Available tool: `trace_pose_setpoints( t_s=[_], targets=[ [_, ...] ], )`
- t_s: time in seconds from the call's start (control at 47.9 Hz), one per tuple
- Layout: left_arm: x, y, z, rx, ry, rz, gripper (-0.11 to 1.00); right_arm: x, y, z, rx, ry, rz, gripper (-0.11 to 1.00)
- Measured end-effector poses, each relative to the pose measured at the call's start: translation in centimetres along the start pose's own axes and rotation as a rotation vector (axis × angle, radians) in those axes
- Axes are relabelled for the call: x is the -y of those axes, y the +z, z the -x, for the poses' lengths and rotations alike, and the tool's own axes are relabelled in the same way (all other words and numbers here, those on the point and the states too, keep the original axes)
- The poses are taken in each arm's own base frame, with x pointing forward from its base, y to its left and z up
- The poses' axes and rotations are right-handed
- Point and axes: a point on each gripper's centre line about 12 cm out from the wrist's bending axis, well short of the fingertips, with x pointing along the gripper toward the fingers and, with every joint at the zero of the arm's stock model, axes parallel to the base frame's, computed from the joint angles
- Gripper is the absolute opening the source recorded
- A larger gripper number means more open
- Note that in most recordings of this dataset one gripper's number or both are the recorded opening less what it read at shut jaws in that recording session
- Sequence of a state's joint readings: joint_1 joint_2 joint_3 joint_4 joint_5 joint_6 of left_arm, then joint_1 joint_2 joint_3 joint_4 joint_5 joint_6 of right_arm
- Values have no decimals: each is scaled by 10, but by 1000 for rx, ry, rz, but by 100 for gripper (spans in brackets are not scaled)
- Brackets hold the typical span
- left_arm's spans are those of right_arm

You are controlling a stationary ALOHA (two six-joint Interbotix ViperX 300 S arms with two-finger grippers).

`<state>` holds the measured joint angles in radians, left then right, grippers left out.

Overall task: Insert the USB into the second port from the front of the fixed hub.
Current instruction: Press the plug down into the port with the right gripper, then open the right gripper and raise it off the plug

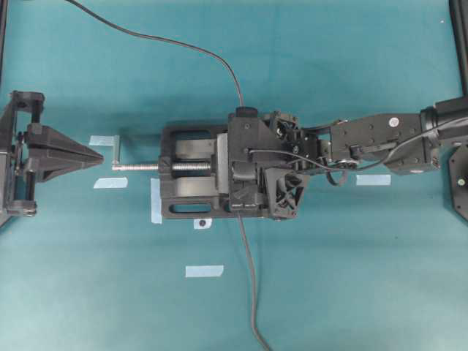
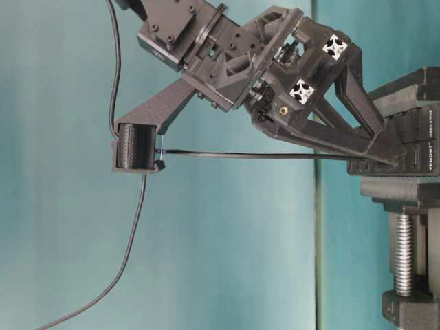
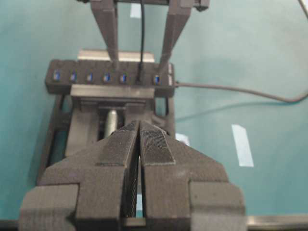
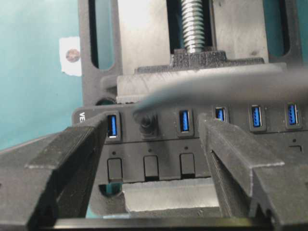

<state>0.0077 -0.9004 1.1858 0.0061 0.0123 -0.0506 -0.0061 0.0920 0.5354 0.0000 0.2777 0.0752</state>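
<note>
- The small black USB plug (image 4: 148,125) sits seated in the long black bar-shaped hub (image 4: 192,144), in the second port from the end where the grey hub cable (image 3: 231,89) exits; a blue port shows on either side of it.
- The right gripper (image 4: 154,144) hangs over the hub with its fingers (image 4: 231,159) spread wide, one either side of the plug, touching nothing as far as the right wrist view shows.
- From table level, those fingertips (image 2: 385,155) come down right at the hub's top face, and the thin black cable (image 2: 254,155) runs out level from there towards 9 o'clock.
- That thin cable passes a black ribbed cylinder (image 2: 136,146) mounted on the arm, then droops to the tabletop.
- Overhead, the black vise with the silver screw (image 1: 194,179) lies centre frame, its screw handle pointing to 9 o'clock, with the right arm covering its 3 o'clock end.
- The hub itself is clamped along that end of the vise; in the left wrist view its row of blue ports (image 3: 89,76) faces upward.
- The left gripper (image 3: 139,149) is shut, pads pressed together, holding nothing, and parked well apart at 9 o'clock of the vise.
- Pale blue tape strips (image 1: 204,271) dot the teal tabletop (image 1: 351,292) around the vise.
</note>
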Motion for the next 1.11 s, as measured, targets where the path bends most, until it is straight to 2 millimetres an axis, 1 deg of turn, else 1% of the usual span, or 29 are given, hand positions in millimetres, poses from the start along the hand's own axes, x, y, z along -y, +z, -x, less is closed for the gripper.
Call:
trace_pose_setpoints(
  t_s=[0.188,0.334,0.689,0.877,1.106],
  targets=[
    [0,0,0,2,0,25,0,0,4,6,17,1,2,80],
    [0,0,0,0,0,35,0,-1,7,16,40,3,0,80],
    [0,-1,3,6,0,35,0,0,3,42,76,6,0,80],
    [0,0,4,15,-1,34,0,0,-2,49,81,6,0,80],
    [0,0,6,20,-1,35,0,0,-3,51,84,6,0,80]
  ],
)
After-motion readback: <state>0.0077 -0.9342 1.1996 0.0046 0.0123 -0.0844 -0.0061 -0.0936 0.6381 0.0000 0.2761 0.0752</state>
